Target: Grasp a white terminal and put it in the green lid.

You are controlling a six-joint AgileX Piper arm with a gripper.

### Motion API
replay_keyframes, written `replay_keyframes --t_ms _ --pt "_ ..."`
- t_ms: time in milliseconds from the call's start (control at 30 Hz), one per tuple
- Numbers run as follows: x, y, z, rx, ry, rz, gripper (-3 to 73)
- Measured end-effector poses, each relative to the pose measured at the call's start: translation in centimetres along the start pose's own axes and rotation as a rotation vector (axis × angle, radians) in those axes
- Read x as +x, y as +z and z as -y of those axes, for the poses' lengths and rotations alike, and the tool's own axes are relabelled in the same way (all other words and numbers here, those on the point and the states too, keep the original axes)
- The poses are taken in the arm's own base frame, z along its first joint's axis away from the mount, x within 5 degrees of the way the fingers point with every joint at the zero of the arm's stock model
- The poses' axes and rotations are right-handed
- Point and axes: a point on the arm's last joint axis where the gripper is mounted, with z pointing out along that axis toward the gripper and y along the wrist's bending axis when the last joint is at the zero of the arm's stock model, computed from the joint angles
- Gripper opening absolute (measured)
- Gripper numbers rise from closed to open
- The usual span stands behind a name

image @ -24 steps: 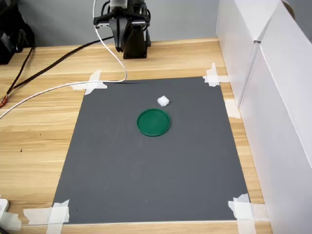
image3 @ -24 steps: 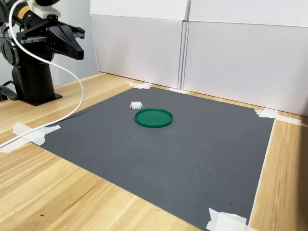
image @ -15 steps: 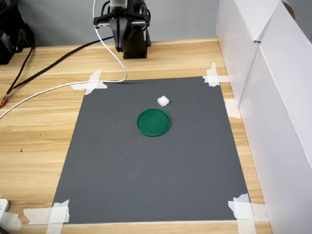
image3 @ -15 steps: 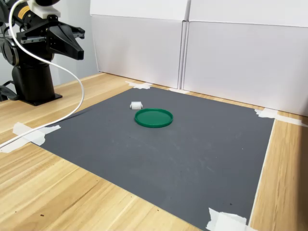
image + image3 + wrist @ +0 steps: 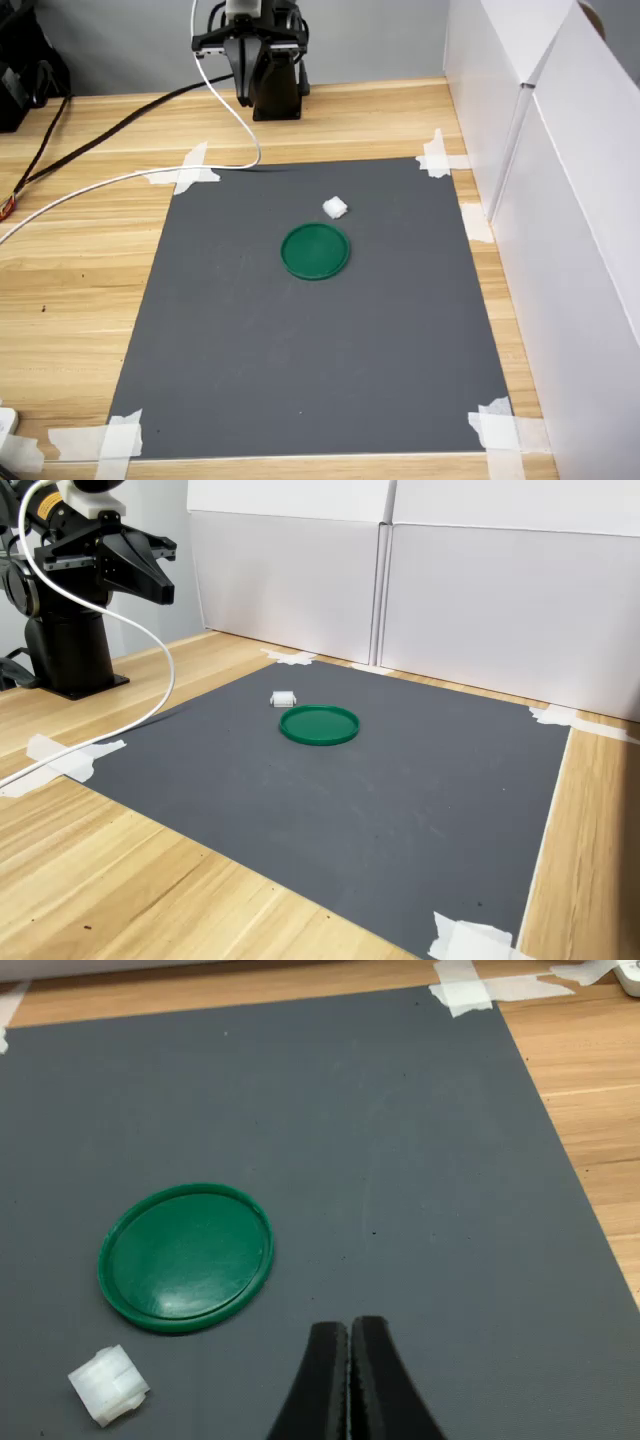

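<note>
I am at the very start: nothing is grasped yet. My hand (image 5: 349, 1360) hangs high up near my base at the back of the counter (image 5: 80, 260), well apart from the work, and its two fingers (image 5: 322, 1380) are clenched flat against each other with nothing between them.

The white block (image 5: 335, 208) sits on the dark mat (image 5: 300, 350), just beside the green lid (image 5: 316, 250) but not touching it; in the first exterior view it lies above and a little to the right of the lid, and in the second exterior view it shows to the lid's upper left. In the wrist view the block (image 5: 108, 1385) is off to one side of my fingers, not in line with them, and the lid (image 5: 186, 1257) is empty.

So the step in hand is the reach. I judge that I must first spread my fingers, then travel out and down over the mat and shift sideways until the block lies between them. It is small and close to the lid's rim, so I should come down straight to avoid nudging either one.
</note>
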Motion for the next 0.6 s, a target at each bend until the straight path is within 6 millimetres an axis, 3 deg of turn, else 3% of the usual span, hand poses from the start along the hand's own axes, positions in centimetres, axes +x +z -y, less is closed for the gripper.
replay_keyframes --t_ms 267,600 --pt "-4.0 0.3 0.0 -0.001 -0.060 -0.032 -1.7" --pt "-10.6 2.9 0.1 -0.024 -0.112 -0.132 -1.7"
